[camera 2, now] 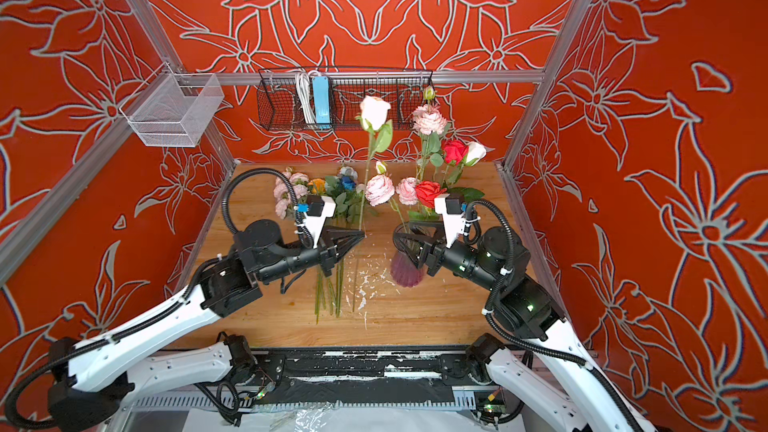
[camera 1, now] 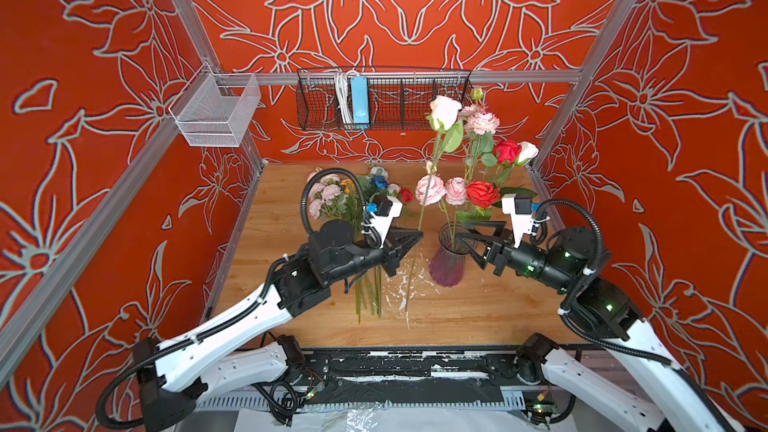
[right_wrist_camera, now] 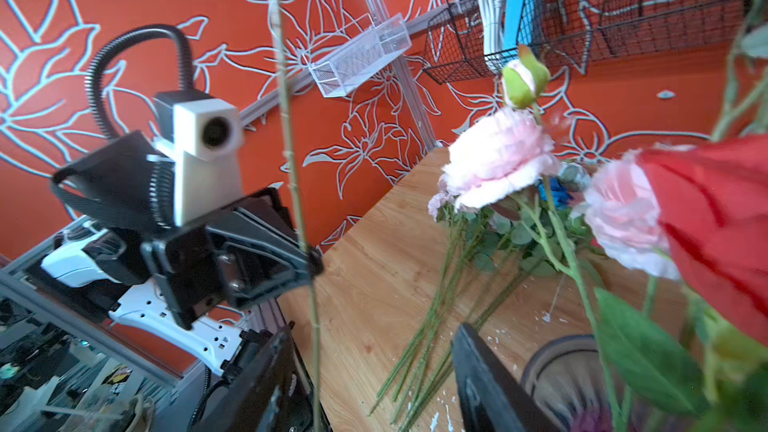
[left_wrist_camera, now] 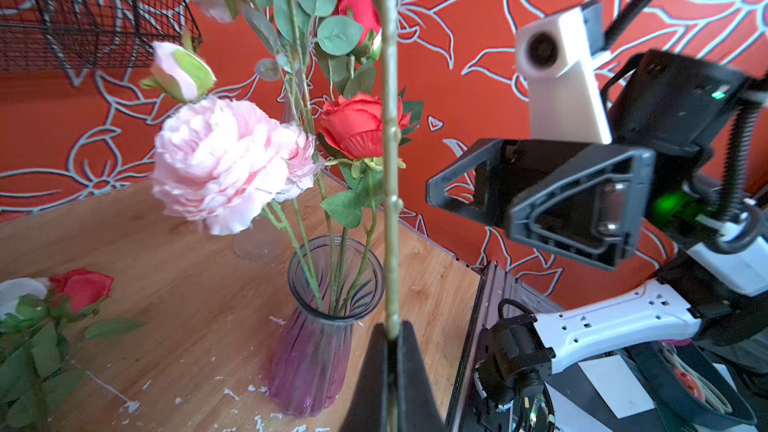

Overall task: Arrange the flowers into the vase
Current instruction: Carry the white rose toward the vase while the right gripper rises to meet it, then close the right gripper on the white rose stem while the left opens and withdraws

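Roughly midway, by my reckoning: the purple-tinted glass vase (camera 1: 445, 274) stood on the wooden table (camera 1: 478, 313) and already held several stems. Among them were pink ruffled blooms (camera 1: 430, 189), red roses (camera 1: 482, 194) and a white rose (camera 1: 527, 152), all leaning out over the rim towards the back wall.

The left gripper (camera 1: 417, 236) had its fingers (left_wrist_camera: 409, 371) clamped shut on the stem of a pale rose (camera 1: 444, 112). It held the rose nearly upright, bloom high in both top views. The stem's lower end hung below the fingers, beside the vase and not inside it, so that flower did not yet count as placed.

The right gripper (camera 1: 461, 231) hung in the air, well higher than the mouth of the vase, with its jaws apart and nothing between them. I judged it ready to steady the vase or to guide the stem in.

A loose pile of flowers (camera 1: 345, 197) lay flat on the table behind the left arm, well apart from the vase. It included pink, orange, blue, white and red blooms, with the stems pointing forward. Those, along with the rose in hand, were what was left to do.
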